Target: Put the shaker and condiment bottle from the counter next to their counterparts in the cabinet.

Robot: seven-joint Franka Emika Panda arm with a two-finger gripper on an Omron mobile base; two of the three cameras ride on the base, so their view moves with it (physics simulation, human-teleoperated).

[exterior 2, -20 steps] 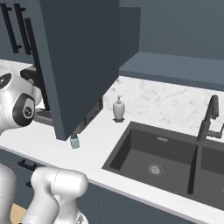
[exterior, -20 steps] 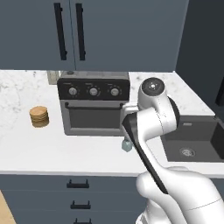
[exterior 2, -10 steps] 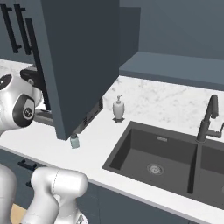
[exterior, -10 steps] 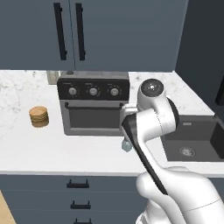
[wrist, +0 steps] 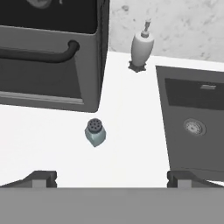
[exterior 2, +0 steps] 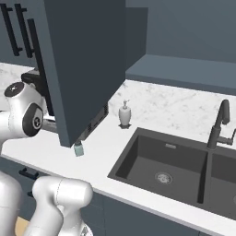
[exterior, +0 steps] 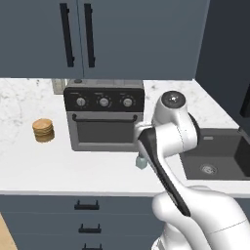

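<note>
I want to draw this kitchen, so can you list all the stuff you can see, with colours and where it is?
shaker: one, pale blue-green with a dark holed cap, upright on the counter in front of the oven's right corner
toaster oven: one, dark grey with three knobs, on the counter by the wall
stack of round biscuits: one, golden brown, left of the oven
soap dispenser: one, white pump bottle, behind the sink's left corner
sink: one, dark grey, two basins, set in the counter on the right
tap: one, dark, behind the sink
counter: one, white marble
cabinet: slate-blue, door open above the counter
drawers: slate-blue, black handles, below the counter
gripper: one, dark tips, open, above the shaker
</note>
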